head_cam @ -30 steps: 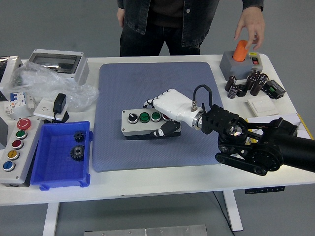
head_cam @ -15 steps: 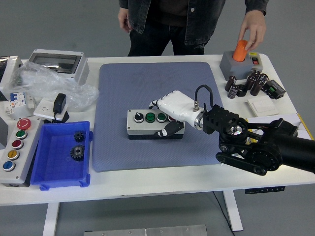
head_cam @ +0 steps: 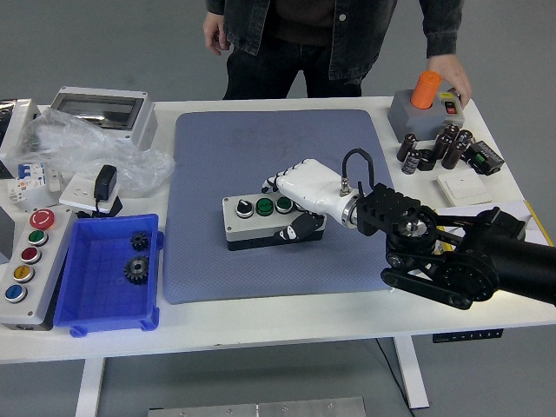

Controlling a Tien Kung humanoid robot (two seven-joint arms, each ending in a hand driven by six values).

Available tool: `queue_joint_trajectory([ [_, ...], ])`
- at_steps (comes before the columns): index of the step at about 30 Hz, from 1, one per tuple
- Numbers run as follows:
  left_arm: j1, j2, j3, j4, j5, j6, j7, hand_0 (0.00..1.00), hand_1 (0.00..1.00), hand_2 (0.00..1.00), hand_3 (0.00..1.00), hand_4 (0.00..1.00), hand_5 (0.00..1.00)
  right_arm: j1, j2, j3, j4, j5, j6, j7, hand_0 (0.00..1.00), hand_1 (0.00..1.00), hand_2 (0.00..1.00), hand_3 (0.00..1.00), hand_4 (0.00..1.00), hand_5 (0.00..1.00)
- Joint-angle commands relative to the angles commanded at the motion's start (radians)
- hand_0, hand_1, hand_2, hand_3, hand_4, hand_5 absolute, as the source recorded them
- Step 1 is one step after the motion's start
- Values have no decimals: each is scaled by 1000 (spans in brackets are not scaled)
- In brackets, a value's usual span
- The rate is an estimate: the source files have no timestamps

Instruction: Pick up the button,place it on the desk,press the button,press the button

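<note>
— Where's the button box sitting right now?

— On the blue mat, roughly in the middle of the surface, lying flat as far as I can see. The right hand is wrapped over its right end, white fingers across the top and the thumb hooked on the near side, so it's gripping the box rather than poking at anything.

— Left arm?

— Nowhere to be seen from here.

— So what worries you?

— The grip covers the rightmost cap. If the hand lets go clumsily, my guess is it drags the box sideways on the mat or tips it. And when it goes to press, the box is light-looking plastic; a push that lands off-centre could skid it instead of clicking the button.

— Anything nearby to hit?

— Not close. The blue bin with gears is well to the left. The person at the far side has a hand at the back edge of a grey box at the far right corner, well apart from the robot.
</note>
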Motion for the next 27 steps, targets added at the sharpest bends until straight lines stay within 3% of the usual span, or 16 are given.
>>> queue_joint_trajectory([
  [4, 1, 0, 2, 0, -1, 0, -1, 615, 644, 608, 632, 631, 394, -1, -1, 9, 1, 3, 14, -1, 630, 669, 767, 676, 617, 74],
  [5, 1, -1, 3, 0, -3, 0, -2, 615, 644, 607, 627, 628, 395, -1, -2, 14, 1, 4, 20, 0, 651, 677, 777, 766, 667, 69],
  [16, 2, -1, 11, 2, -13, -3, -13, 615, 644, 606, 626, 624, 392, -5, -3, 34, 7, 9, 57, -12, 659, 675, 782, 807, 715, 68],
  [17, 2, -2, 11, 2, -13, -3, -14, 615, 644, 606, 624, 612, 391, -6, -4, 37, 11, 9, 59, -14, 669, 680, 820, 885, 902, 220],
  [22, 4, -3, 16, 3, -17, -8, -18, 615, 644, 606, 624, 612, 391, -11, -12, 53, 43, 5, 74, -25, 669, 680, 820, 885, 902, 220],
  [23, 4, -3, 16, 3, -17, -8, -19, 612, 644, 605, 619, 604, 392, -12, -14, 55, 51, 4, 76, -25, 686, 684, 866, 969, 998, 369],
  [27, 5, -4, 17, 3, -18, -11, -22, 612, 644, 605, 619, 604, 392, -16, -18, 63, 72, 4, 84, -27, 686, 684, 866, 969, 998, 369],
])
